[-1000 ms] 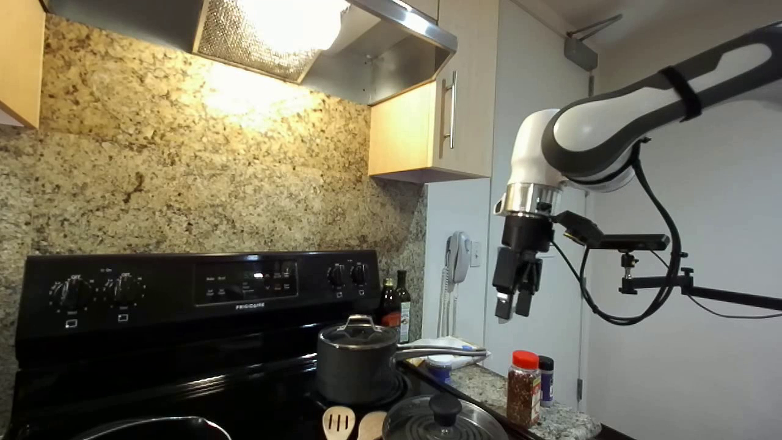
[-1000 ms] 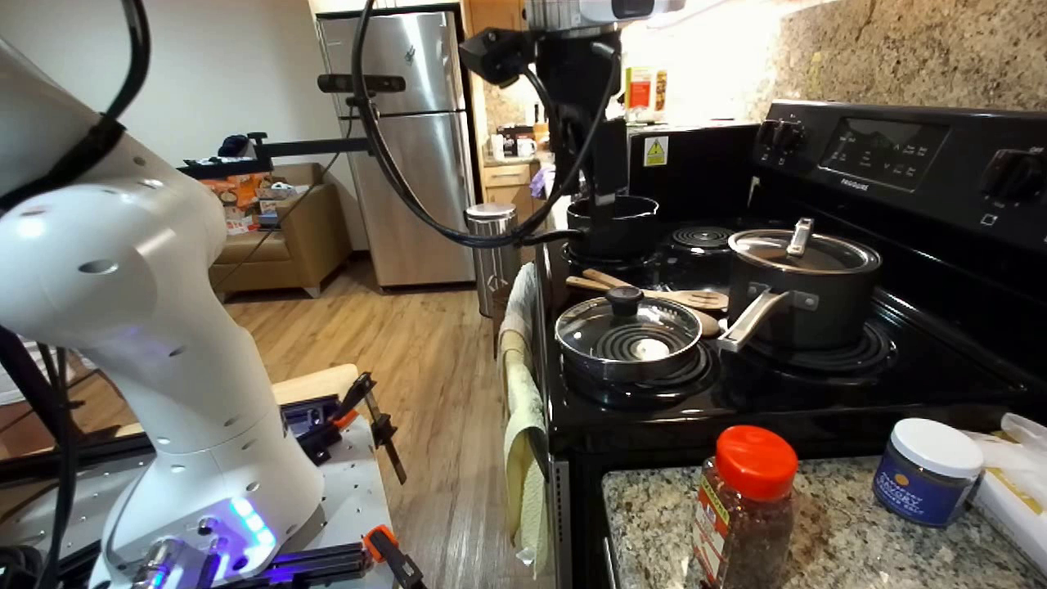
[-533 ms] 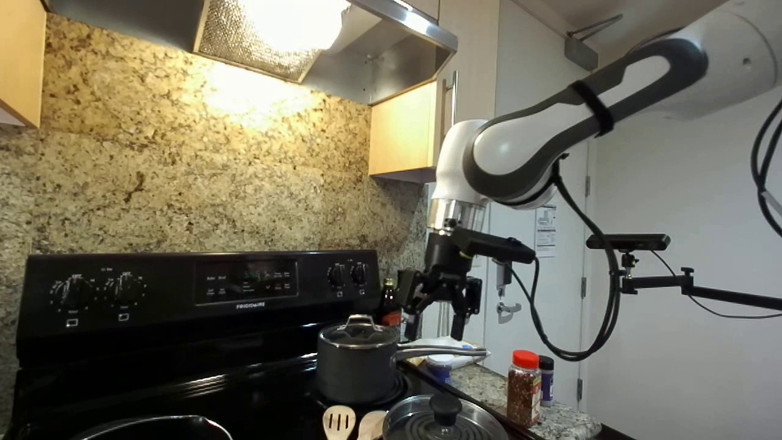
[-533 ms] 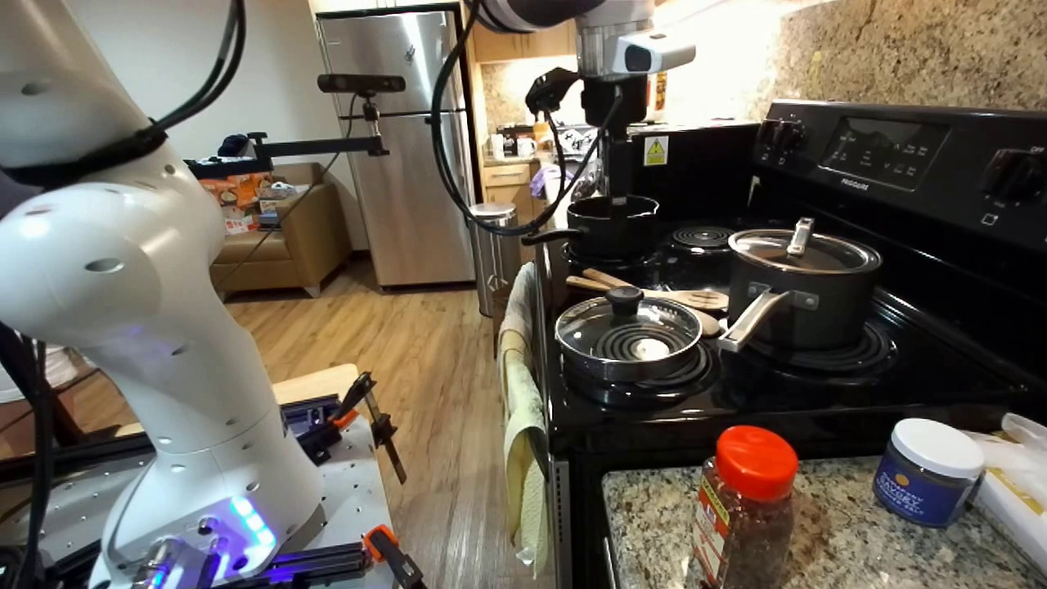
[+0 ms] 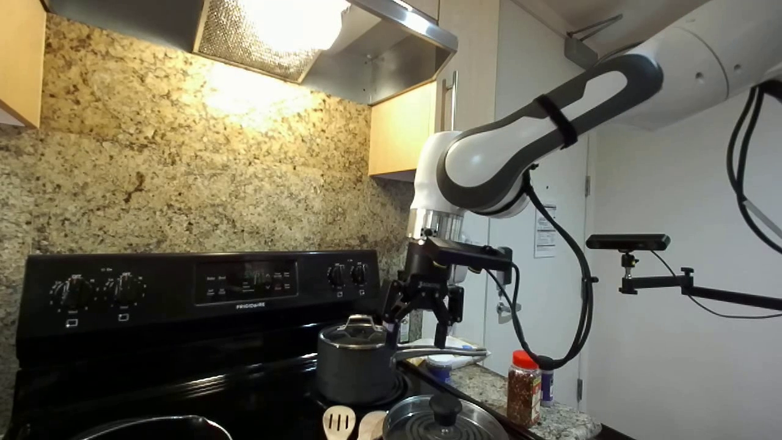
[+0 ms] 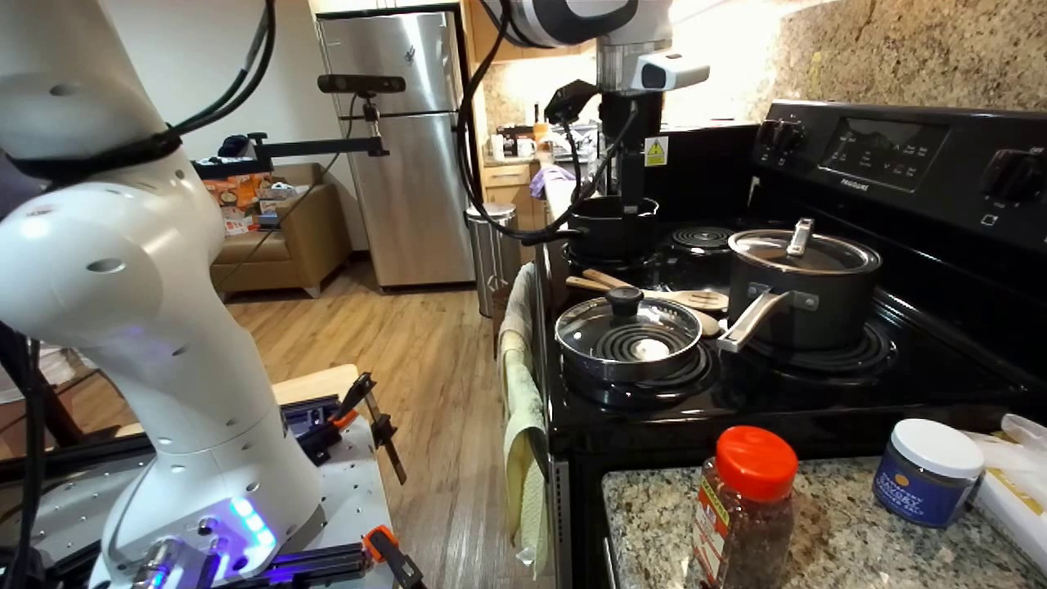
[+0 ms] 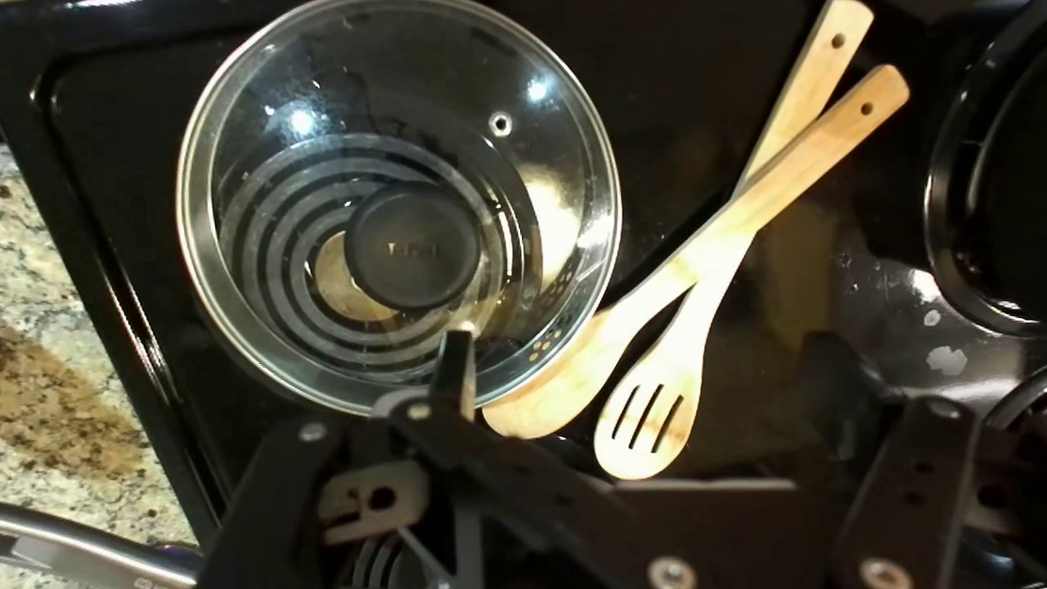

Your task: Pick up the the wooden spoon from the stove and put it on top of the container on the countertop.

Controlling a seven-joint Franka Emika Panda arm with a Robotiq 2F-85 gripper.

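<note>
Wooden spoon (image 7: 667, 280): this one's lying on the stove (image 6: 932, 384), handle crossed with that of the slotted spoon (image 7: 683, 343). Its bowl is right at the rim of the glass lid (image 7: 413, 245); can't tell if they actually touch.
Slotted spoon: also wood, also on the stove, head near the lidded pot (image 6: 797, 298), with a bit of black showing between the two spoon heads.
Gripper (image 5: 416, 336): fingers spread wide apart and pointing down, nothing held. Hangs up over the stove in both exterior views, and the wrist view looks down past it onto the spoons.
Glass lid: black knob on top, sitting over a coil burner (image 7: 282, 311), rings showing right through the glass.
Lidded pot: dark sides, metal handle sticking out, standing on the stove.
Black pan (image 6: 609, 239): also on the stove, partly hidden behind the gripper in an exterior view.
Countertop (image 6: 842, 523): speckled stone, just beside the stove.
Red-topped jar (image 6: 746, 511): upright on the countertop, reddish flakes inside.
Blue-labelled jar (image 6: 924, 478): white lid, upright on the countertop too. Which jar the task means, I honestly can't tell.
Dish towel (image 6: 523, 393): yellowish, hanging down the stove's front.
</note>
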